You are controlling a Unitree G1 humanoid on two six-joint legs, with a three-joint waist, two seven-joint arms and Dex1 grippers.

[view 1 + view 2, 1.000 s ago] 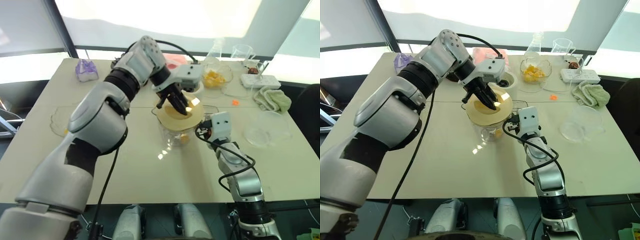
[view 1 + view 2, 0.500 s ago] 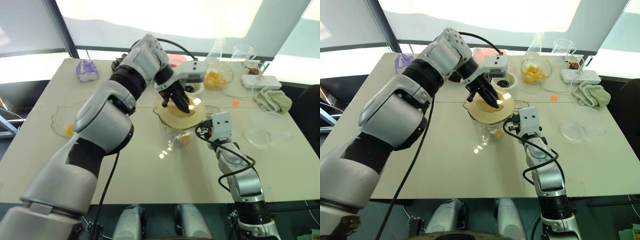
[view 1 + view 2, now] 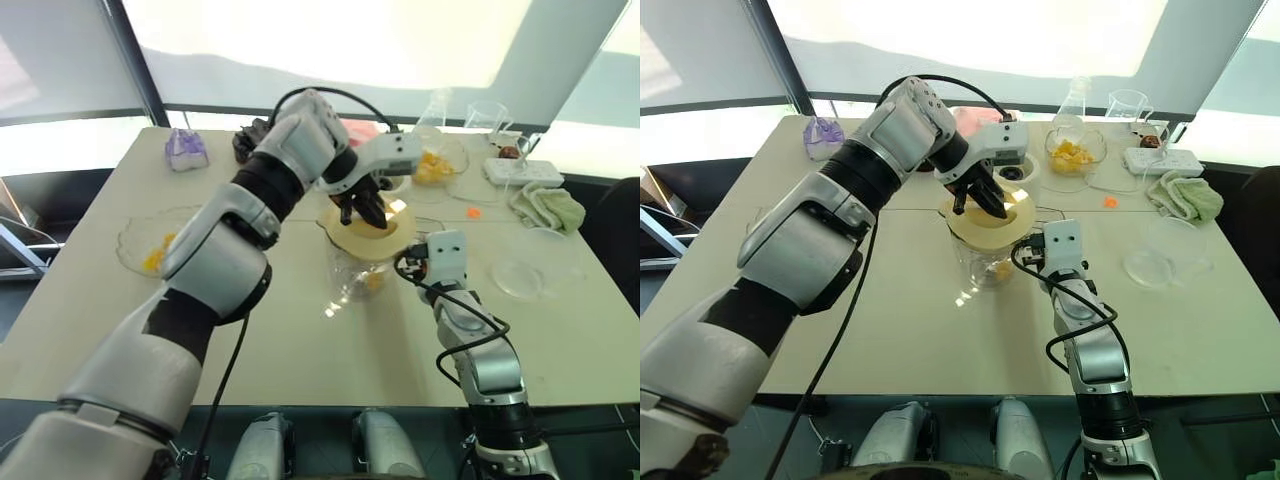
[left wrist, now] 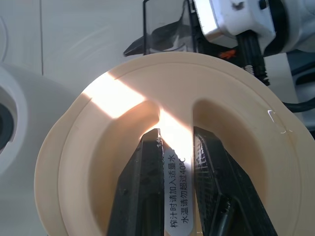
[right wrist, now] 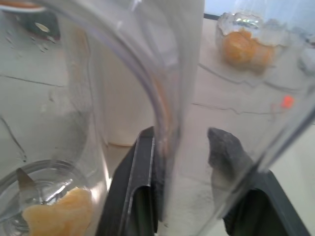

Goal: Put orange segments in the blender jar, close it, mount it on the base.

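The clear blender jar (image 3: 985,258) stands mid-table with an orange segment (image 5: 64,211) by the blade at its bottom. A cream lid (image 3: 1017,226) lies over its mouth. My left gripper (image 3: 980,200) reaches down from above and is shut on the lid's raised middle ridge (image 4: 176,147). My right gripper (image 3: 408,266) is shut on the jar's clear side handle (image 5: 182,98). The cream-white base (image 3: 1017,170) with its dark socket stands just behind the jar. More orange segments (image 3: 1072,152) fill a glass bowl at the back right.
A shallow glass bowl (image 3: 135,228) with a few orange pieces sits at the left. A glass dish (image 3: 1160,262), a towel (image 3: 1185,195), a power strip (image 3: 1160,158), a flask (image 3: 1072,100) and a beaker (image 3: 1127,105) crowd the right side. An orange scrap (image 3: 1110,202) lies near the towel.
The camera has shifted. My left wrist has rolled, turning the lid over the jar's mouth and bringing it a little lower. The right gripper has kept its hold on the handle.
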